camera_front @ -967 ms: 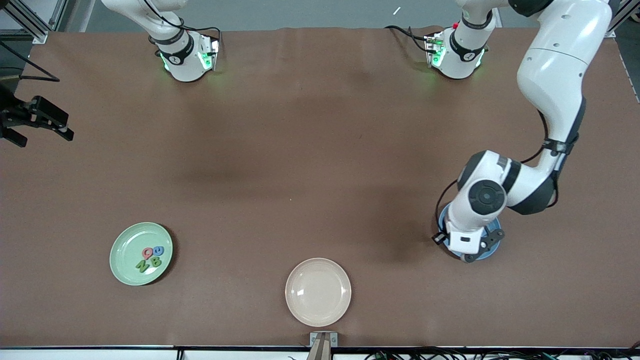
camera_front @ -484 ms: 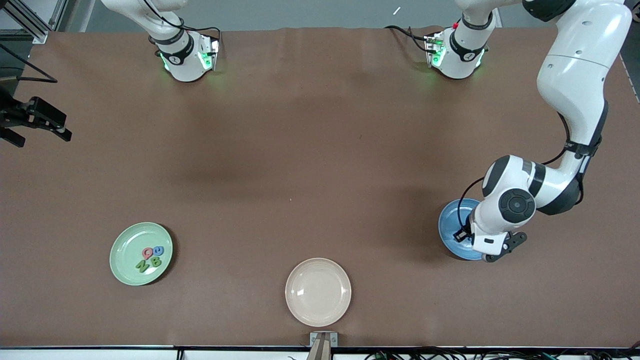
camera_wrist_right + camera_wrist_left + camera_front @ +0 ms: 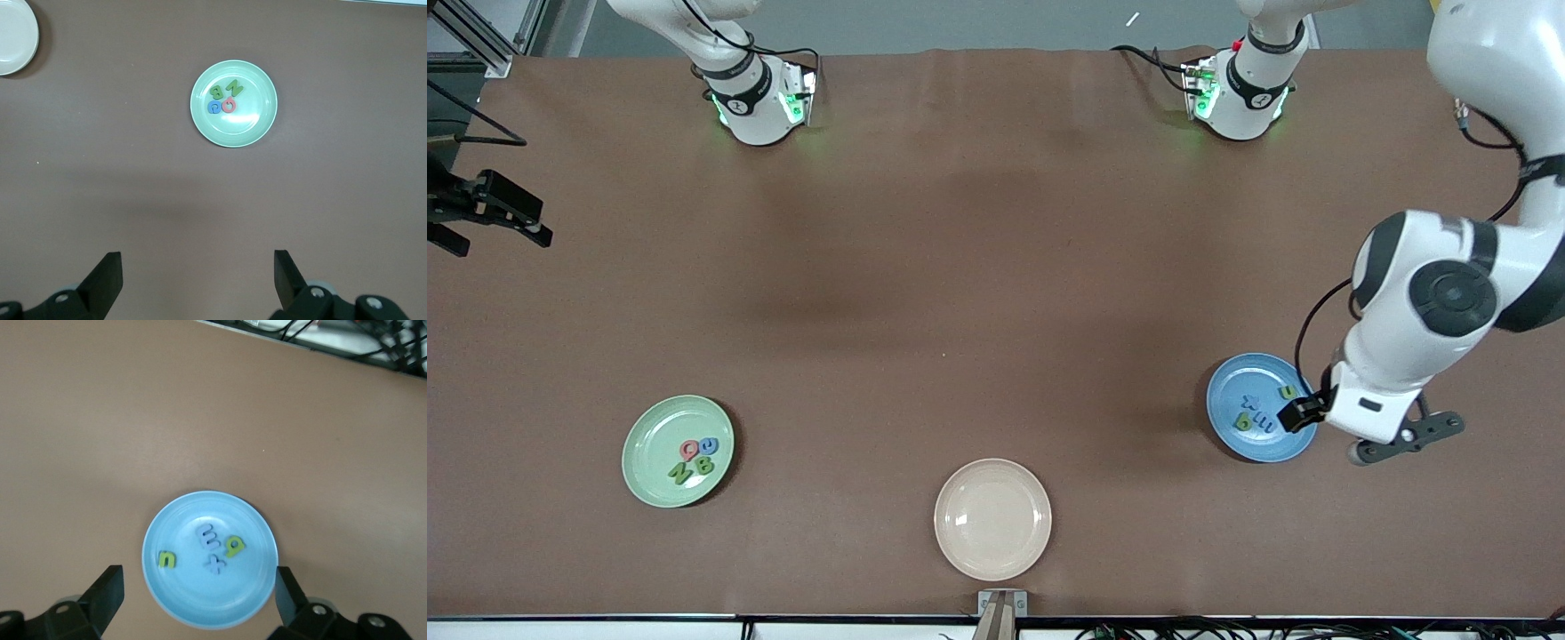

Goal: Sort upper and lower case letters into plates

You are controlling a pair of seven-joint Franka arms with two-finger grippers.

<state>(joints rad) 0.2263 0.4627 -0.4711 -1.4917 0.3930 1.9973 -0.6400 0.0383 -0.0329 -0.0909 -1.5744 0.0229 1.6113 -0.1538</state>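
The pale green plate (image 3: 654, 436) lies toward the right arm's end and holds pink Q (image 3: 689, 450), blue C (image 3: 709, 444), green N (image 3: 682, 471) and green B (image 3: 704, 465). It also shows in the right wrist view (image 3: 247, 127). The blue plate (image 3: 1272, 444) lies toward the left arm's end and holds green u (image 3: 1287, 392), blue x (image 3: 1252, 401), blue m (image 3: 1261, 422) and green b (image 3: 1242, 421). My left gripper (image 3: 199, 593) is open and empty, up over the blue plate (image 3: 213, 603). My right gripper (image 3: 505, 244) is open and empty, waiting high over the table's edge at its own end.
An empty cream-beige plate (image 3: 992, 519) lies near the front edge, between the two other plates, and shows in the right wrist view (image 3: 13, 37). A small bracket (image 3: 1002, 604) sits at the front edge. The arm bases (image 3: 756, 102) stand along the back.
My left arm has risen and swung toward its own end of the table, uncovering the blue plate and its letters. The right gripper has barely shifted.
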